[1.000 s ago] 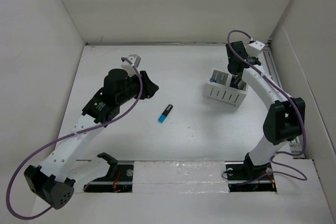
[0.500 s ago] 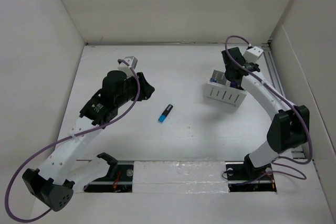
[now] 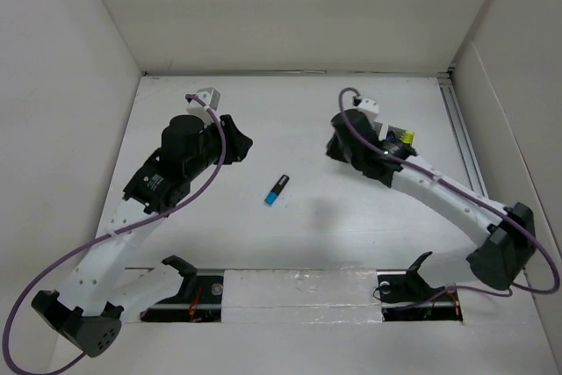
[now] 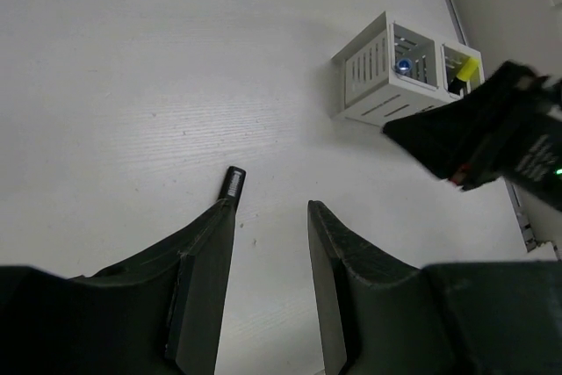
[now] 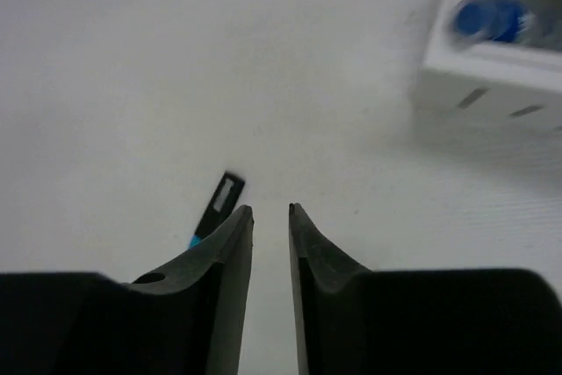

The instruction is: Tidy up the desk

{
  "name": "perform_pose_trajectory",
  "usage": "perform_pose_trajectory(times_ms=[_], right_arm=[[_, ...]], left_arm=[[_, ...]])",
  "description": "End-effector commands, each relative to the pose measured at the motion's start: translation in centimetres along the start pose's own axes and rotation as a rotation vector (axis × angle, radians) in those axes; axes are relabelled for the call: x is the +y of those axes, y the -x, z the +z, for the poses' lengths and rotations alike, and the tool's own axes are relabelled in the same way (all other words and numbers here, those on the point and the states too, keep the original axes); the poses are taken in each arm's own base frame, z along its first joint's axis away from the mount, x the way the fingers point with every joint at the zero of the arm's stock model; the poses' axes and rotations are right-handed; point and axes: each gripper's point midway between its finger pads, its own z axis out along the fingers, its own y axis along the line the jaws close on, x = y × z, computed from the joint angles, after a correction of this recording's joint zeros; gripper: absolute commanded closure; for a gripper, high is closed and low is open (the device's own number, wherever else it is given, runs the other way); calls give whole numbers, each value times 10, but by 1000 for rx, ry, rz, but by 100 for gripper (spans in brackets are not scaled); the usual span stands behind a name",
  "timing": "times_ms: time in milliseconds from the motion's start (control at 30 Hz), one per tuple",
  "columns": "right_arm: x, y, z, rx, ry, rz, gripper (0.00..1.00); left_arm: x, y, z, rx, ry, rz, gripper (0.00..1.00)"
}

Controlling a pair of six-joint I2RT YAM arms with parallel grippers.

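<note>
This looks like a robotics lab test cell. A plain white desk [image 3: 334, 234] is boxed in by upright white wall panels [image 3: 290, 6]. Two robot arms are bolted at its near edge (left arm [image 3: 127, 233], right arm [image 3: 439, 191]). Purple cables [image 3: 66, 256] loop loose, and a metal rail [image 3: 458, 125] runs along one side.

Plain matte white, unmarked, across the broad flat table [image 3: 316, 217]. Black with a bright blue end on the small slim marker [image 3: 277, 190]. White with dark slots on the little plastic pen holder [image 4: 386, 76]; blue cap [image 4: 403, 66] and yellow tip [image 4: 466, 68] inside. Dull black on left fingers [image 4: 198, 278] and right fingers [image 5: 226, 287].
</note>
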Motion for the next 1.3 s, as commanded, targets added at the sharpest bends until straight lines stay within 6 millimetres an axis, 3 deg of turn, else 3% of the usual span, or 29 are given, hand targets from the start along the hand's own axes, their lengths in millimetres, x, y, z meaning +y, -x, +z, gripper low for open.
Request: perform_pose_trajectory(times_ms=[0,67,100,167,200,267,300,400,533,600,833,967,1000,1100,1200,1267], right_arm=[[39,-64,15,171,72,-45,67],[64,-79,13,203,98,-82,47],[68,-100,25,258,79,-106,34],[74,-117,30,307,51,-141,26],[79,-125,43,324,28,-148,21],[77,-137,52,360,-7,-168,19],[78,-147,66,381,-40,-182,19],[81,-151,73,391,-58,-193,19],[69,-174,100,440,-139,-227,21],[69,-181,104,461,-148,-236,22],[55,-213,115,529,-220,-197,37],[46,-219,111,540,-220,-190,68],[43,-217,109,534,-224,-194,77],[41,-212,104,520,-219,-192,85],[44,-192,96,473,-168,-176,90],[54,-160,84,411,-113,-145,92]], left_arm=[[-11,23,-10,-73,-34,-16,65],[-11,23,-15,-77,-37,-13,65],[-7,20,-15,-76,-26,-12,65],[-7,20,-22,-90,-31,-6,65],[-4,17,-23,-87,-24,-1,65],[-3,15,-27,-95,-29,-3,64],[-3,13,-27,-90,-34,5,64],[-4,9,-27,-76,-47,14,65],[-9,2,-30,-64,-91,17,64],[-9,-4,-28,-50,-102,17,64],[-6,-13,-24,-22,-101,30,65],[-3,-10,-23,-33,-83,30,65],[-4,-10,-22,-30,-81,26,65],[-4,-9,-19,-28,-78,25,65],[0,-6,-15,-33,-50,24,65],[-1,-1,-13,-45,-44,19,65]])
